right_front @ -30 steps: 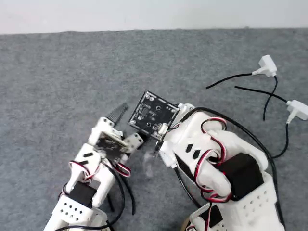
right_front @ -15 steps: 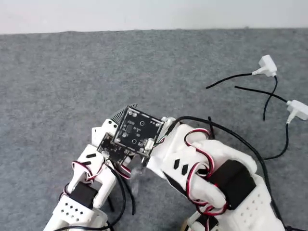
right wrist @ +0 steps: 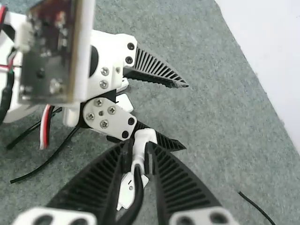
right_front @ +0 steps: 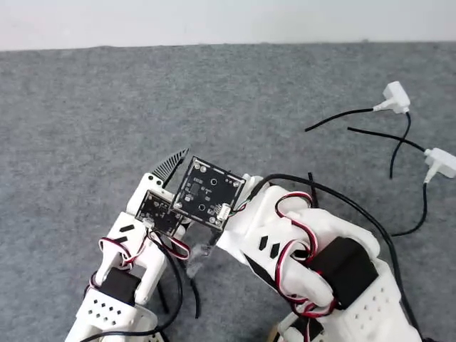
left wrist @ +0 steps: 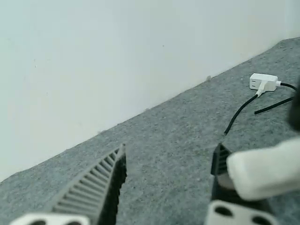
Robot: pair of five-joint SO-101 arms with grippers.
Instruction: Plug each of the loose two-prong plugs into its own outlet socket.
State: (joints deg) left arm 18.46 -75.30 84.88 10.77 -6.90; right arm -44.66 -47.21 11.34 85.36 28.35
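White plug point(right wrist: 140, 139) sits pinched between the ribbed black fingers of the right gripper point(right wrist: 138, 152). The jaws are closed down to the plug's width. Its prongs are hidden between the fingers, and its black cable point(right wrist: 136, 187) runs back along the gap toward the wrist.

Just beside the right gripper, the left gripper point(left wrist: 169, 154) is spread wide with nothing between its fingers. Its lower finger ends right at the right gripper's tips, and I cannot tell whether they touch.

From above, the right arm's camera board point(right_front: 208, 194) covers the right gripper, the plug and one left finger, leaving the other left finger poking out.

Well apart from the right gripper, two white cable ends point(right_front: 395, 96) point(right_front: 442, 162) lie on the grey carpet point(right_front: 107, 107) with thin black leads. They are too small to tell whether they are plugs or sockets.
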